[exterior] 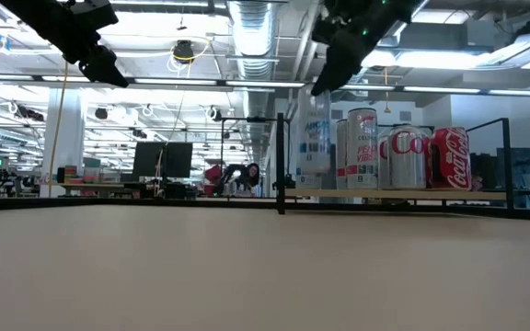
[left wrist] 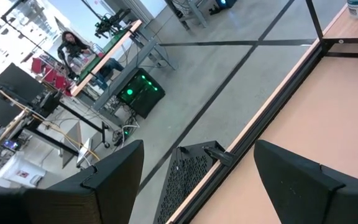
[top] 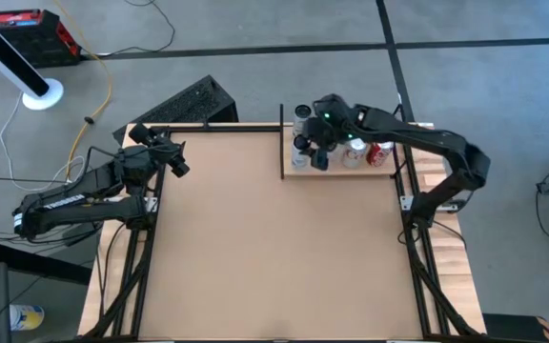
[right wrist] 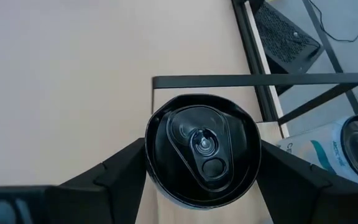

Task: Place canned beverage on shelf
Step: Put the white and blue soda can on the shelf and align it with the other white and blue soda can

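I had the right claw (right wrist: 197, 186) closed on the black-topped can (right wrist: 202, 148) at the shelf's end rail. The left claw (left wrist: 197, 180) waited open, well apart from the shelf.

Glossy metal can (right wrist: 202, 148) on pale wood-plank shelf (top: 341, 172).

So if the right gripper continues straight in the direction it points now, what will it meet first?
Probably the shelf. The right gripper points down over the shelf, and the can's top is gripped between its fingers. The pictures do not settle how far above the shelf the can is.
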### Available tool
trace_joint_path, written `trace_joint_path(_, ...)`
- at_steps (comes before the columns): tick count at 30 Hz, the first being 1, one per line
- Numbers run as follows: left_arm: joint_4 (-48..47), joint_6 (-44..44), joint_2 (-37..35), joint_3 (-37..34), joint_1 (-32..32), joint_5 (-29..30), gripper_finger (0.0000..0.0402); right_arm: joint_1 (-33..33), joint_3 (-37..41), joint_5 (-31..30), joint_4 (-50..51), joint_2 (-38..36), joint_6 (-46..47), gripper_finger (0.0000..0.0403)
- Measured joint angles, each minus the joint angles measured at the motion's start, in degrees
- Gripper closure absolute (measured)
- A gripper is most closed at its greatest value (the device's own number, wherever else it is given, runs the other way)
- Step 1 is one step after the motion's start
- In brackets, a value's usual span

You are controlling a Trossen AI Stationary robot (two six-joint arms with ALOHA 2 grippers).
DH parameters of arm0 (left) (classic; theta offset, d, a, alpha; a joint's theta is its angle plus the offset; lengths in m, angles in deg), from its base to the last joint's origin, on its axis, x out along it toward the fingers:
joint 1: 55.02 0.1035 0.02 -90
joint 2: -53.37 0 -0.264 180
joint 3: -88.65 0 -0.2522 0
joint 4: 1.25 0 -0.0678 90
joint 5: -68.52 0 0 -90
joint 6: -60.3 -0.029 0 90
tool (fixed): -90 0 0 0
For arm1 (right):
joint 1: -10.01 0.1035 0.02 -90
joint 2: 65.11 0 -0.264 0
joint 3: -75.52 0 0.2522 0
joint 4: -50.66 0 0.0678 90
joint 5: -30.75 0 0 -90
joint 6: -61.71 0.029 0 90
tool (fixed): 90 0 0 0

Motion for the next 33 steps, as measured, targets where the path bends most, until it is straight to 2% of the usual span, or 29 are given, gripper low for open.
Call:
trace_joint_path(12, -0.02, 0.12, 0.00, 0.00, 0.00, -0.01, 0.0111, -4.71, 0.00, 0.95, -1.54, 4.19, 0.02, 0.0117)
trace_joint_path(28, -0.02, 0.14, 0.00, 0.00, 0.00, -0.01, 0.0111, -4.81, -0.02, 1.51, -2.36, 4.00, 0.45, 0.0116)
trace_joint_path(33, -0.02, 0.14, 0.00, 0.00, 0.00, -0.02, 0.0111, -4.79, -0.02, 1.49, -2.36, 4.00, 0.48, 0.0099)
